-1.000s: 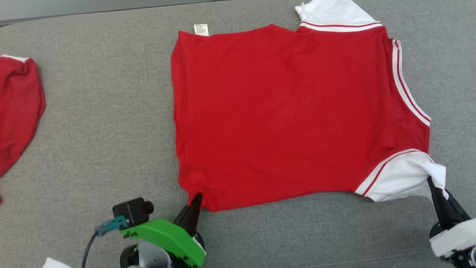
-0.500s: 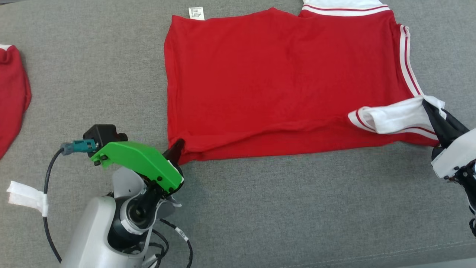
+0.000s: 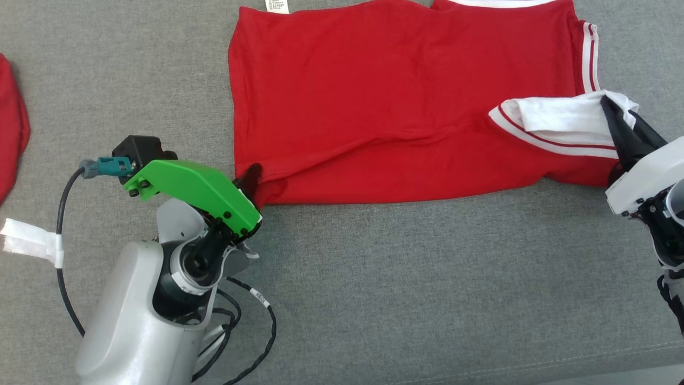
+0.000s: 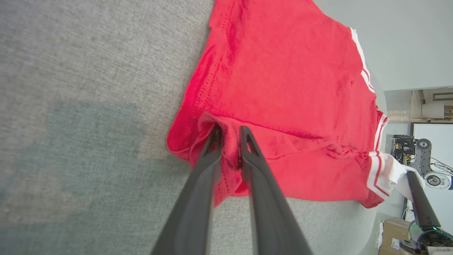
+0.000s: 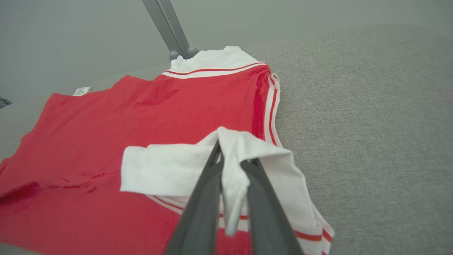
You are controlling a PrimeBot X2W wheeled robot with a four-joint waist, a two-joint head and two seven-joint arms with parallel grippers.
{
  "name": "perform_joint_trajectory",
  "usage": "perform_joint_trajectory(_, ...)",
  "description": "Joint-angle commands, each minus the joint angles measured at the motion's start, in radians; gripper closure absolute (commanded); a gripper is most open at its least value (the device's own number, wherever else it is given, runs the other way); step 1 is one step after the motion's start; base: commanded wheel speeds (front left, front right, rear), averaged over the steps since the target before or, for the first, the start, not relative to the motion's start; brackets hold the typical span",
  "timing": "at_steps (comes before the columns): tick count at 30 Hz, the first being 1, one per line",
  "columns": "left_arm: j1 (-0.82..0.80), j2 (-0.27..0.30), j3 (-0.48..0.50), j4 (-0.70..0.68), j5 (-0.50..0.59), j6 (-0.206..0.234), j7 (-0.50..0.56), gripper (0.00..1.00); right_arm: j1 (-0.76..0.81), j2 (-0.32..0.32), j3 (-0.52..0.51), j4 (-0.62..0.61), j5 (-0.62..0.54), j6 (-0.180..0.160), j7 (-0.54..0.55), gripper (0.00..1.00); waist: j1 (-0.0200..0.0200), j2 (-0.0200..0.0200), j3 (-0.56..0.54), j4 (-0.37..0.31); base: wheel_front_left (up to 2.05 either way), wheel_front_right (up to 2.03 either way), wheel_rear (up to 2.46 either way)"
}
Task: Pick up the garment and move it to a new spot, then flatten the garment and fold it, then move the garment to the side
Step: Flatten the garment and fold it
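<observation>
The garment (image 3: 401, 96) is a red shirt with white sleeves and striped trim, lying on the grey fabric surface (image 3: 401, 299) with its near part doubled over the far part. My left gripper (image 3: 254, 174) is shut on the red hem corner at the fold's left end; in the left wrist view the fingers (image 4: 230, 131) pinch a bunch of the garment (image 4: 283, 78). My right gripper (image 3: 609, 104) is shut on the white sleeve, lifted over the red body. The right wrist view shows that gripper (image 5: 230, 152) holding the sleeve above the garment (image 5: 159, 106).
Another red garment (image 3: 10, 123) lies at the far left edge. A black cable with white tape (image 3: 29, 240) trails beside my left arm. Grey stand legs (image 5: 170, 28) rise behind the surface. The near half of the grey surface is bare fabric.
Both grippers have carried the garment's near edge away from me, folding the hem corner and white sleeve over the red body. The head camera has also shifted.
</observation>
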Motion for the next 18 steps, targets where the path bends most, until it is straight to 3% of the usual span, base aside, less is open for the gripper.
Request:
perform_joint_trajectory(1, 0.003, 0.000, 0.004, 0.000, -0.004, -0.003, -0.007, 0.00, 0.001, 0.006, 0.004, 0.004, 0.002, -0.001, -0.012, 0.00, 0.0000, 0.0000, -0.002, -0.001, 0.00, 0.00, 0.00)
perform_joint_trajectory(11, 0.170, 0.077, -0.003, -0.175, 0.012, -0.103, -0.058, 0.00, 0.201, -0.049, -0.034, -0.085, 0.007, -0.001, -0.021, 0.00, 0.0000, 0.0000, 0.010, 0.000, 0.00, 0.00, 0.00)
perform_joint_trajectory(15, 0.168, 0.131, -0.055, -0.173, 0.078, -0.156, -0.073, 0.00, 0.232, -0.053, -0.077, -0.067, -0.038, -0.001, 0.013, 0.00, 0.0000, 0.0000, 0.033, 0.001, 0.00, 0.00, 0.00)
perform_joint_trajectory(18, 0.137, 0.136, -0.082, -0.143, 0.118, -0.188, -0.098, 0.00, 0.219, -0.040, -0.090, -0.050, -0.059, -0.001, 0.051, 0.00, 0.0000, 0.0000, 0.047, 0.003, 0.00, 0.00, 0.00)
